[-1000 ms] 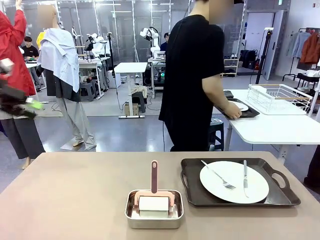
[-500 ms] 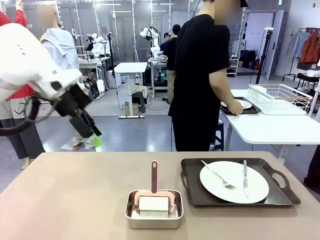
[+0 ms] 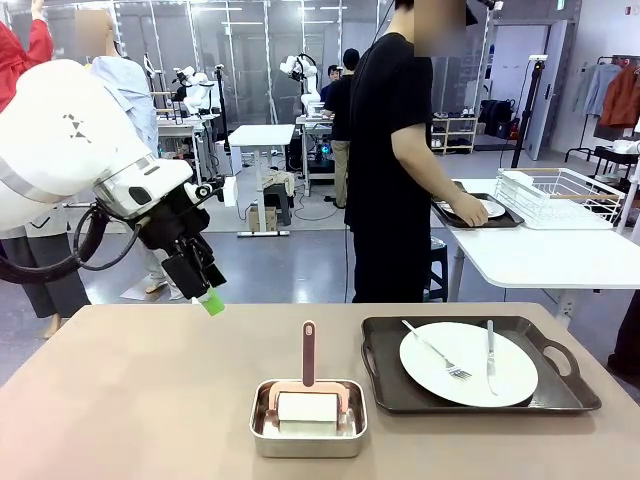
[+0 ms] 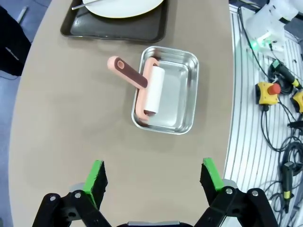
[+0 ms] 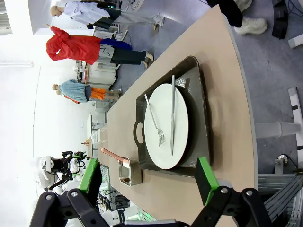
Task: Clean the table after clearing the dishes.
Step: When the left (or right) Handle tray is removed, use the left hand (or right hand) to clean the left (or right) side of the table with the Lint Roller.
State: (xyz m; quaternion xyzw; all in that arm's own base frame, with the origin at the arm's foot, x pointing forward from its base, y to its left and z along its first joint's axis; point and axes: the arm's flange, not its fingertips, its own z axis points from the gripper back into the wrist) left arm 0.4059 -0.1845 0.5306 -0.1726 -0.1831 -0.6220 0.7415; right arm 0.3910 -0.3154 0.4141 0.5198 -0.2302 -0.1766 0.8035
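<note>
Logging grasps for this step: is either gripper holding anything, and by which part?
Nothing is held. The left gripper and the right gripper are both open and empty.

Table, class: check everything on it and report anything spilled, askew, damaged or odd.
Nothing stands out. The roller lies in its pan, handle propped over the rim; fork and knife rest on the plate, centred on its tray. No spill shows on the table.
</note>
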